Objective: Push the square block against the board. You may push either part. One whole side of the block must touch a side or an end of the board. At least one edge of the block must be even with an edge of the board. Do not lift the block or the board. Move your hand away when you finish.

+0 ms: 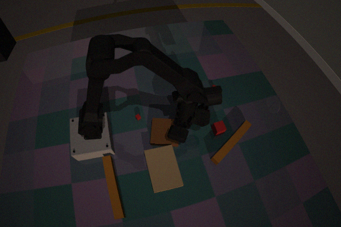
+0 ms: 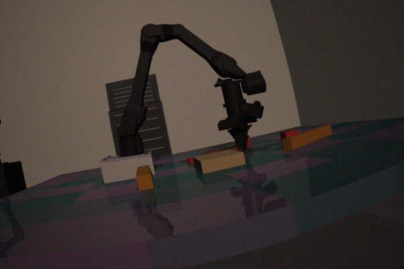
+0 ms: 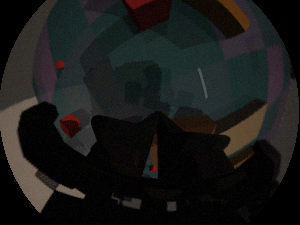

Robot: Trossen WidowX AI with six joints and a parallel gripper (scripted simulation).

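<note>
We locate the red square block (image 1: 218, 128) flat on the checkered mat, with its edges turned slightly off the mat's grid. The long, narrow orange wooden board (image 1: 231, 142) lies flat just beside it, at the block's 4 o'clock, running diagonally from 1 o'clock to 7 o'clock. We cannot tell whether the block touches the board; their sides are not parallel.
</note>
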